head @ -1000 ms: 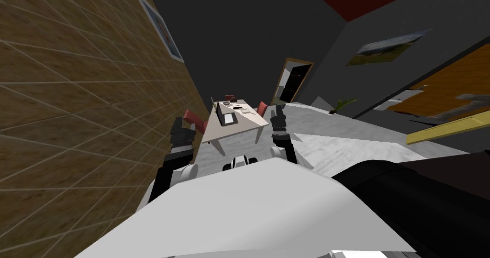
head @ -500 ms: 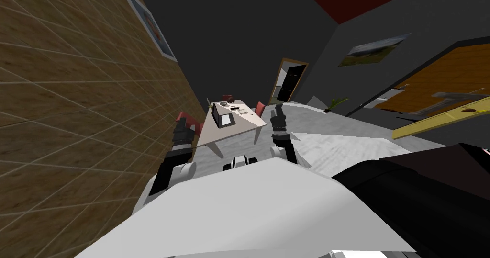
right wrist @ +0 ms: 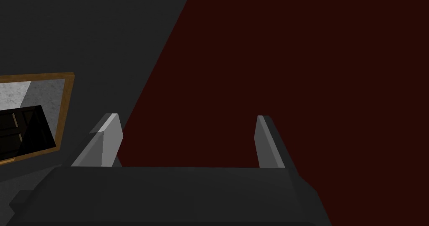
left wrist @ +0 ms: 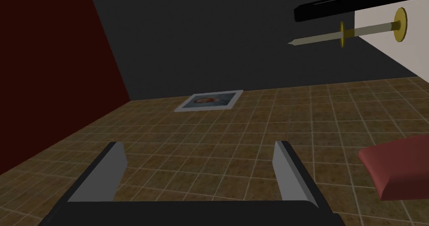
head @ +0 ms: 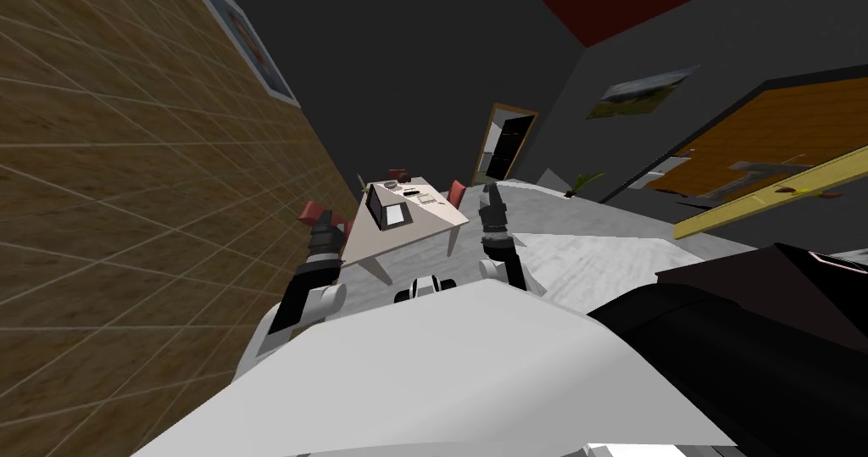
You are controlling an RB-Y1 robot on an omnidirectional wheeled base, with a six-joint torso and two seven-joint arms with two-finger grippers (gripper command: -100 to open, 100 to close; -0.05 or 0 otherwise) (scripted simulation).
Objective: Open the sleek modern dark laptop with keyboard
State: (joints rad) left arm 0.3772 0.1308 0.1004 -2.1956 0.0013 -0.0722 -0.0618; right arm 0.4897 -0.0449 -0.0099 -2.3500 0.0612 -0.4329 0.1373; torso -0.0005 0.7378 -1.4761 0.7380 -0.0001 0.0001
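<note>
Beige table is standing ahead beside the brown tiled wall, well apart from both arms. Dark laptop is sitting on the tabletop, toward the wall side. Its lid looks to be standing up off a pale base, but it's too small to confirm. Red chair is sitting on the table's wall side, second red chair on the opposite side. Left gripper is hovering raised near the wall-side chair, fingers spread apart, empty. Right gripper is hanging raised off the table's other side, fingers likewise apart, empty. Doorway is showing beyond the table.
</note>
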